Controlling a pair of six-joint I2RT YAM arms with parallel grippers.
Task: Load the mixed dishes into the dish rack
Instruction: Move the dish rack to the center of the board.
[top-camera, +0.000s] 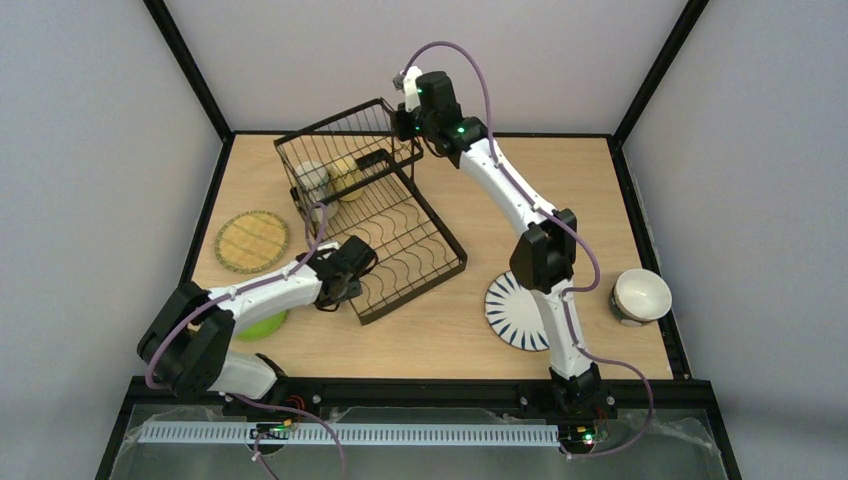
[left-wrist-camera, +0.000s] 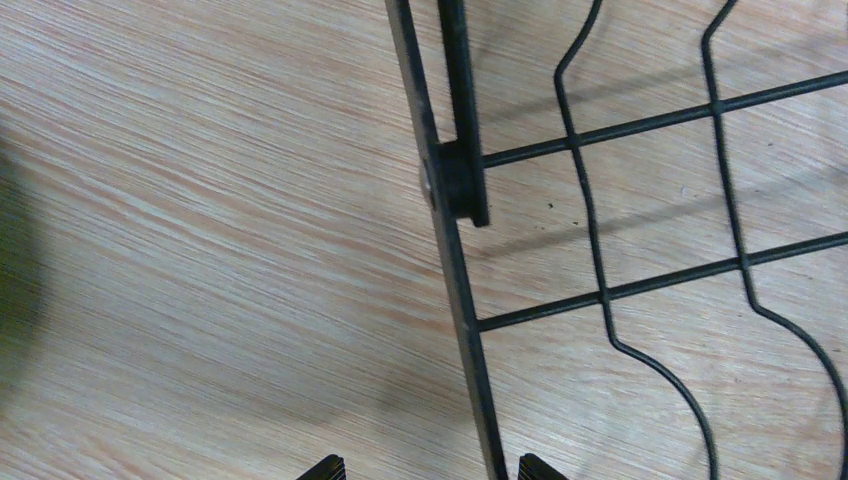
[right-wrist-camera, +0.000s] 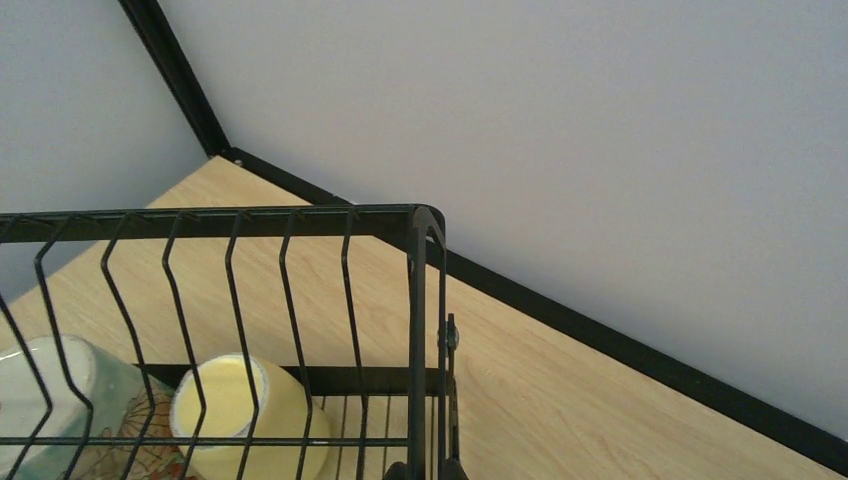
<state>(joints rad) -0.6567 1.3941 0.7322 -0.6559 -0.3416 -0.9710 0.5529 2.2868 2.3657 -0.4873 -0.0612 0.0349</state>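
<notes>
The black wire dish rack (top-camera: 400, 235) lies slantwise mid-table, its raised basket at the far end. In the basket lie a beige mug (top-camera: 312, 178) and a yellow mug (top-camera: 347, 172), the yellow mug (right-wrist-camera: 240, 415) showing through the wires. My right gripper (top-camera: 408, 135) (right-wrist-camera: 425, 472) is shut on the basket's far right corner post. My left gripper (top-camera: 335, 293) (left-wrist-camera: 430, 470) is open low over the rack's near left frame bar (left-wrist-camera: 455, 290), which runs between its fingertips. On the table lie a yellow woven plate (top-camera: 251, 241), a lime-green plate (top-camera: 262, 325), a striped plate (top-camera: 510, 310) and a white bowl (top-camera: 641, 296).
My left arm covers most of the lime-green plate, and my right arm crosses the striped plate. Black frame rails (top-camera: 640, 210) and grey walls close the table on three sides. The bowl stands close to the right rail.
</notes>
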